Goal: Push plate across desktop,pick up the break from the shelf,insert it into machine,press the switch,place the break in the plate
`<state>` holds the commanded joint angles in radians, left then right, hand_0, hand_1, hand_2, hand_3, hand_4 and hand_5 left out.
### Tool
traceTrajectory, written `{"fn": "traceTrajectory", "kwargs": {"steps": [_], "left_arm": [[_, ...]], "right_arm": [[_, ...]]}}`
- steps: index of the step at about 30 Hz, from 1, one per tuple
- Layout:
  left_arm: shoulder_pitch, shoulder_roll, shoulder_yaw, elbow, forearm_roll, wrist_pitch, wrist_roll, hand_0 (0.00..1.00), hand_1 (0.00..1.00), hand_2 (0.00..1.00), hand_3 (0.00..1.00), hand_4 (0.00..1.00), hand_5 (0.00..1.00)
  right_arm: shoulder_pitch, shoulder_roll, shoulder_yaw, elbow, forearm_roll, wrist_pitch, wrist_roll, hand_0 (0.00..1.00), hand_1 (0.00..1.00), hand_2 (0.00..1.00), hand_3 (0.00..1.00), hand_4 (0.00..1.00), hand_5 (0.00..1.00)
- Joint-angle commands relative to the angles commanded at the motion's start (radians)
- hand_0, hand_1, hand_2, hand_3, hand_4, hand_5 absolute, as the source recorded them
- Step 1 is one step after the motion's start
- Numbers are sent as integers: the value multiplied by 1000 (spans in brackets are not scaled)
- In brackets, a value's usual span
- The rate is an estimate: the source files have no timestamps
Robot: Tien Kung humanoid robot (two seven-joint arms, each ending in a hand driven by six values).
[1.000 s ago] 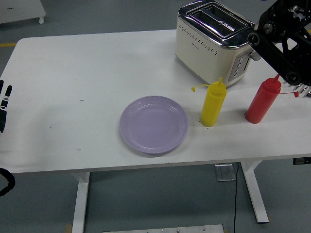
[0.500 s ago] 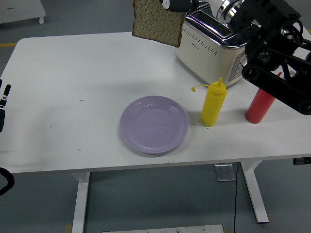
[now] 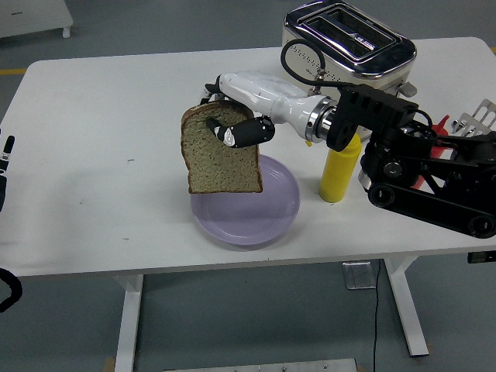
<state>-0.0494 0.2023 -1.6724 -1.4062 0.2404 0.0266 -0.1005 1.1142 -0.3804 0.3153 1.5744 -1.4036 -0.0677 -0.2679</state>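
Grey floor surrounds the white tabletop (image 3: 116, 116). Left hand (image 3: 6, 167) rests at the left edge, finger state indeterminate. Bread slice (image 3: 221, 159) hangs upright over the purple plate's (image 3: 275, 213) left rim, pinched at its top by the right hand (image 3: 240, 128). Step: final placement. Next move, by judgement: lower, lay flat, release. Toaster (image 3: 349, 46) stands behind.

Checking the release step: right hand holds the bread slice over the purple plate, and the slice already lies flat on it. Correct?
Not quite. The head view shows the right hand gripping the bread slice hanging upright above the purple plate, not flat on it. The rest stands.
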Motion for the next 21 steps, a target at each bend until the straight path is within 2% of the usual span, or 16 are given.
{"fn": "traceTrajectory", "kwargs": {"steps": [7,21], "left_arm": [[-3,-2,0,0,1,0,0,825,857,923,808,631,998],[-8,-3,8,2,0,1,0,824,857,924,807,631,998]], "right_arm": [[-42,21,-43,-52,29,-32,20,315,350,411,496,251,143],[-67,76,-92,-175,51,-70,44,318,373,431,498,262,143]]}}
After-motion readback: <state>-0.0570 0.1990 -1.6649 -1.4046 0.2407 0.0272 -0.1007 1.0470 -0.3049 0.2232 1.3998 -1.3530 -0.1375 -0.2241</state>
